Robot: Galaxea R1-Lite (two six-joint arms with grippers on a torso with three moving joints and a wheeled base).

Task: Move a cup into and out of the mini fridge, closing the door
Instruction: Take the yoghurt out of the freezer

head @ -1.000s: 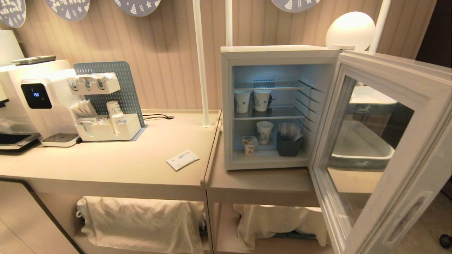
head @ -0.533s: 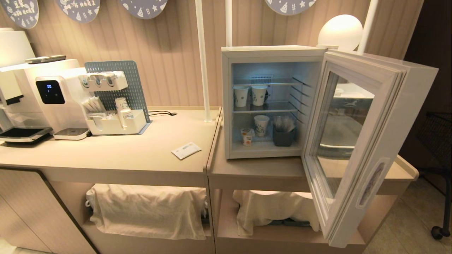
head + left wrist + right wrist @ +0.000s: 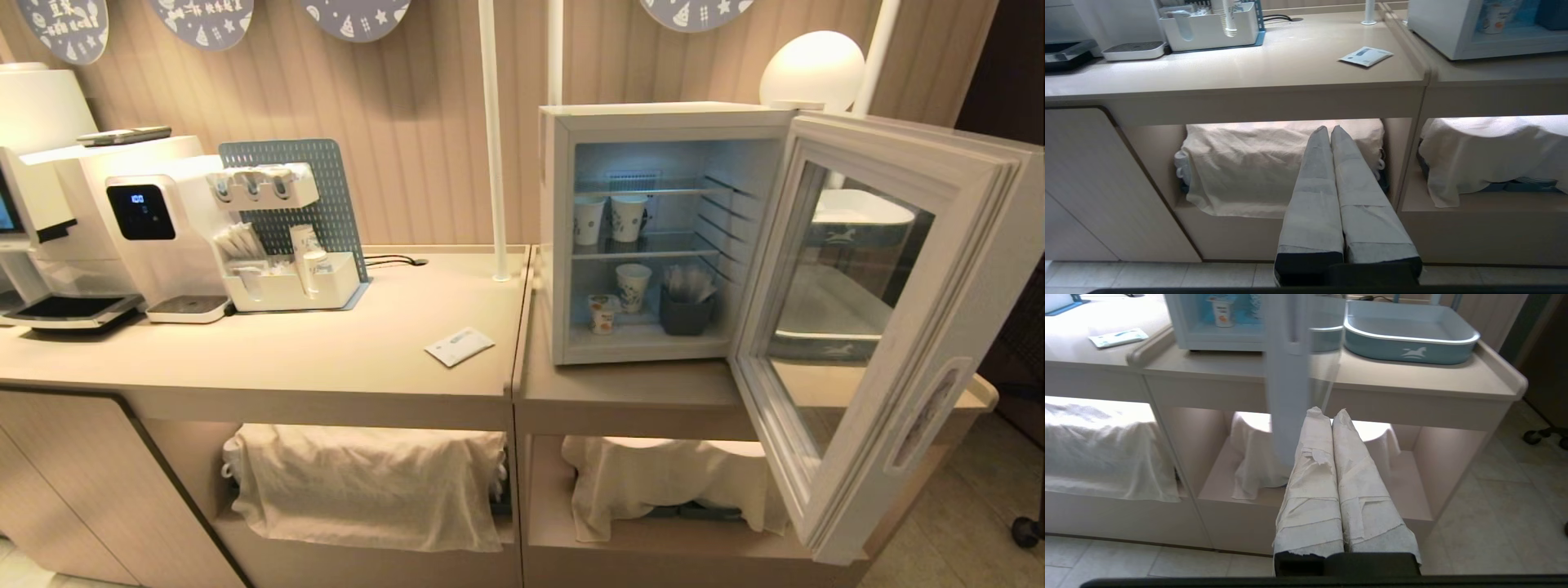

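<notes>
The white mini fridge [image 3: 555, 237] stands on the right counter with its door [image 3: 963, 327] swung wide open to the right. Inside, on the fridge floor at the front left, sits the small white cup [image 3: 602, 314] with an orange picture, which is also the cup [image 3: 1222, 313] in the right wrist view. Neither arm shows in the head view. My left gripper [image 3: 1329, 128] hangs low in front of the counter's lower shelf, shut and empty. Below the open door's edge, my right gripper [image 3: 1329, 412] is shut on nothing.
Taller paper cups [image 3: 633, 286] and a dark holder [image 3: 686, 314] share the fridge. A water dispenser [image 3: 155, 237] and an organizer [image 3: 286, 278] stand at left, with a sachet [image 3: 459, 346] on the counter. A blue tray [image 3: 1408, 330] lies behind the door. Cloth-covered bundles [image 3: 367, 482] fill the lower shelves.
The whole head view has shifted and drawn back from the counter, so the camera has moved. The fridge, open door and cup keep their places relative to each other.
</notes>
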